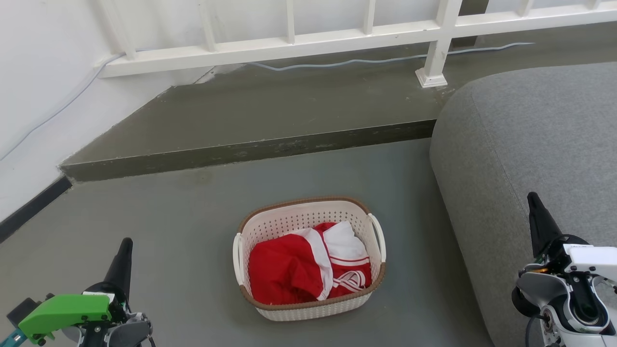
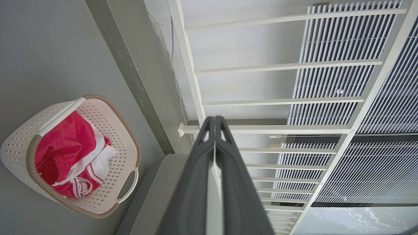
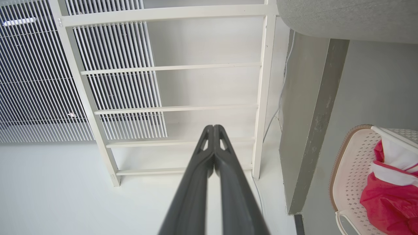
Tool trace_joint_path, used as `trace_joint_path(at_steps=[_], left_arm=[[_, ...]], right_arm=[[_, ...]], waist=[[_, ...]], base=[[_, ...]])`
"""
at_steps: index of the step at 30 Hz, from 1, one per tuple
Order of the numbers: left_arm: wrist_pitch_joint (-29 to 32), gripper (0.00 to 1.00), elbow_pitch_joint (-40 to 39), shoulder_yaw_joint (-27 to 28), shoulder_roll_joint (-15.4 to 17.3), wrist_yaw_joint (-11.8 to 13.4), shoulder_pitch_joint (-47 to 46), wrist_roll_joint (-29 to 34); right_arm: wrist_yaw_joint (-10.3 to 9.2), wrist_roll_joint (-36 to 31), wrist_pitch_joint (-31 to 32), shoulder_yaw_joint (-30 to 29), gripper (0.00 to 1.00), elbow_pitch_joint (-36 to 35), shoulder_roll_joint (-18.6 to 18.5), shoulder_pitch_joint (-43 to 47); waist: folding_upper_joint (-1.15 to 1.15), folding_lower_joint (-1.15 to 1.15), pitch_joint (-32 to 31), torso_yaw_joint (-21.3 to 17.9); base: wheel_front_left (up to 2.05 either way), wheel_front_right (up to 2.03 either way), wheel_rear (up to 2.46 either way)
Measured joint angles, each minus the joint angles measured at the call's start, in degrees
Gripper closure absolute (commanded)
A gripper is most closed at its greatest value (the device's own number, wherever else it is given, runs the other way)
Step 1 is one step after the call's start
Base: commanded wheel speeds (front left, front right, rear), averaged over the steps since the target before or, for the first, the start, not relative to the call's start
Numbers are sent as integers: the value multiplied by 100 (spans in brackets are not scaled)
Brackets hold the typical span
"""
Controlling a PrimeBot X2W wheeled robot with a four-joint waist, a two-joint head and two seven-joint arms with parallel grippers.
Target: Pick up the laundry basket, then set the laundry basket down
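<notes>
One laundry basket [image 1: 299,216] sits on the floor [image 1: 183,231], lower middle, with two white handles [image 1: 237,258] and red-and-white clothes [image 1: 289,270] inside. The left gripper [image 1: 126,246], lower left, and the right gripper [image 1: 533,201], lower right, both have their fingers pressed together.

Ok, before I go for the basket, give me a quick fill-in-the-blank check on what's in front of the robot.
1. The laundry basket rests on the ____.
2. The clothes in it are white and ____.
3. The left end effector and the right end effector are both ____, holding nothing.
4. In the head view, the grey sofa is on the basket's ____ side.
Missing words: floor; red; shut; right.
</notes>
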Motion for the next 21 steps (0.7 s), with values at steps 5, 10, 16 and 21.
trace_joint_path(at_steps=[5, 10, 16, 21], left_arm=[[0, 100, 5, 1, 0, -7, -2, 0], [0, 100, 20, 3, -1, -33, -4, 0], [1, 100, 29, 4, -1, -42, -7, 0], [12, 100, 34, 7, -2, -43, -10, 0]], right_arm=[[0, 0, 9, -3, 100, 5, 2, -1], [0, 0, 9, -7, 100, 15, 3, -2], [1, 0, 10, -9, 100, 21, 5, -2], [1, 0, 15, -11, 100, 25, 8, -3]], waist=[[0, 0, 0, 0], [0, 0, -1, 0], [0, 0, -1, 0], [0, 0, -1, 0]], base=[[0, 0, 0], [0, 0, 0], [0, 0, 0], [0, 0, 0]])
